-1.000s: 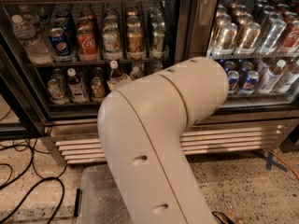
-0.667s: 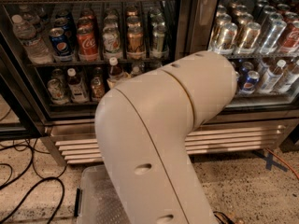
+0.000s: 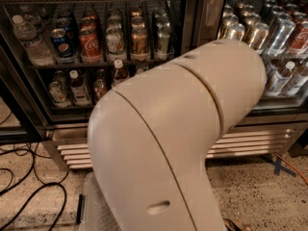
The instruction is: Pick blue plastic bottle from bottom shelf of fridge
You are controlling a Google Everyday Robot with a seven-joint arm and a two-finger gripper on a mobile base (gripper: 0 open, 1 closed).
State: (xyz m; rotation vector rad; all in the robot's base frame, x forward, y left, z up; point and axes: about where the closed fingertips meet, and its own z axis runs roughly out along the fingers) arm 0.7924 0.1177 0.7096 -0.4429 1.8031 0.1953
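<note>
Arm (image 3: 178,143) hides gripper, state untellable, and much of bottom shelf (image 3: 67,108).

1. The tool is out of sight, somewhere behind the arm housing (image 3: 183,143).
2. The bottom shelf (image 3: 72,107) is blocked by the arm from mid-span rightward.
3. The white-capped bottle (image 3: 119,71) has its lower half hidden.
4. The fridge (image 3: 192,13) top is cropped by the frame edge.
</note>
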